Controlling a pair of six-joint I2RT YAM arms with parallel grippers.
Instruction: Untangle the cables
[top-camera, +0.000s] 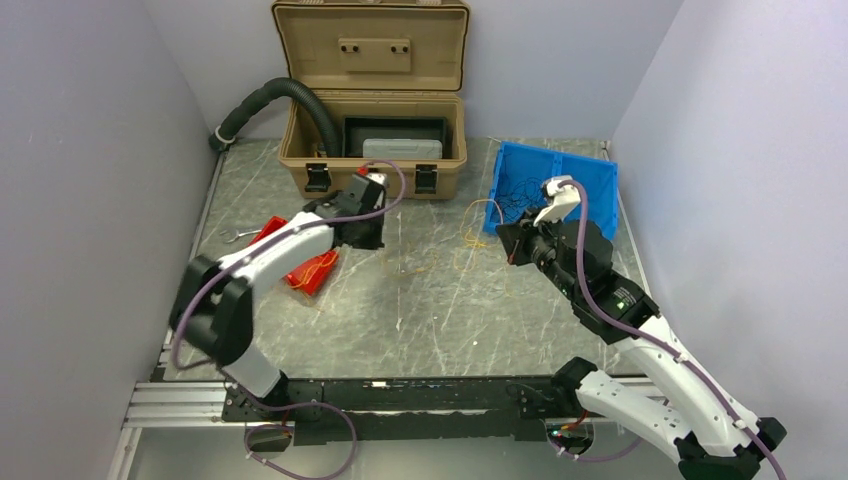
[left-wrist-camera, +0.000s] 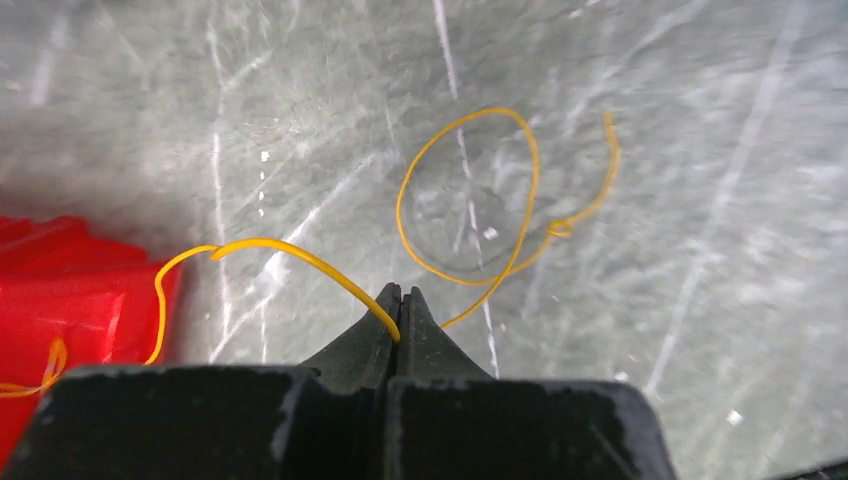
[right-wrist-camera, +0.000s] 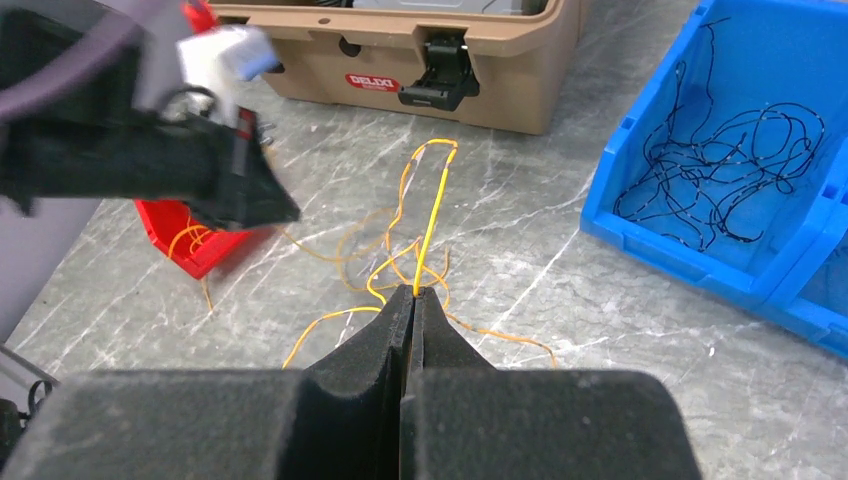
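Tabletop (top-camera: 420, 320) is carrying a blue bin (top-camera: 590, 175) at 2 o'clock, and the yellow cables (right-wrist-camera: 432, 210) are lying tangled mid-tabletop. Left pincer (left-wrist-camera: 401, 296) and right pincer (right-wrist-camera: 413, 295) are each clenching one strand. They're looking featherlight, floppy and snaggy, so I'd be grabbing near loose ends.

Robotics lab, walled test bench (top-camera: 400, 320), aluminium mounting rail (top-camera: 170, 405)
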